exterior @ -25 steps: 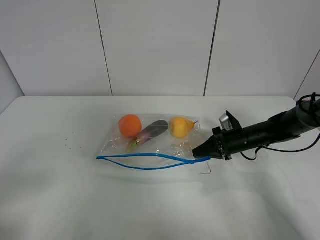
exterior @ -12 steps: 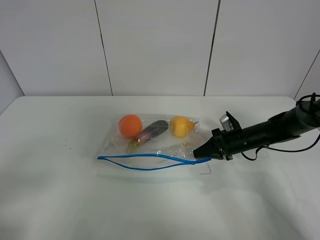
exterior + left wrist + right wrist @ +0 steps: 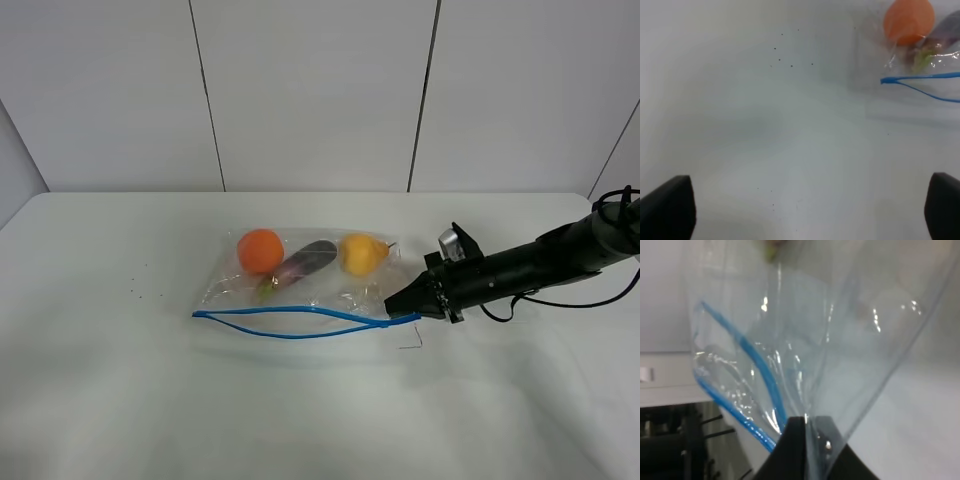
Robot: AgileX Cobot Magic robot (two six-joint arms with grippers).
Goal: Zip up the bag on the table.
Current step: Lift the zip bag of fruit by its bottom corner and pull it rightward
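At bag corner | right gripper clamps it | left gripper spread, well apart

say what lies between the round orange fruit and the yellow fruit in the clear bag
A dark purple eggplant lies there, shown in the exterior high view.

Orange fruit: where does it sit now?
Exterior high view: the orange sits inside the bag at its left end, just left of the eggplant.
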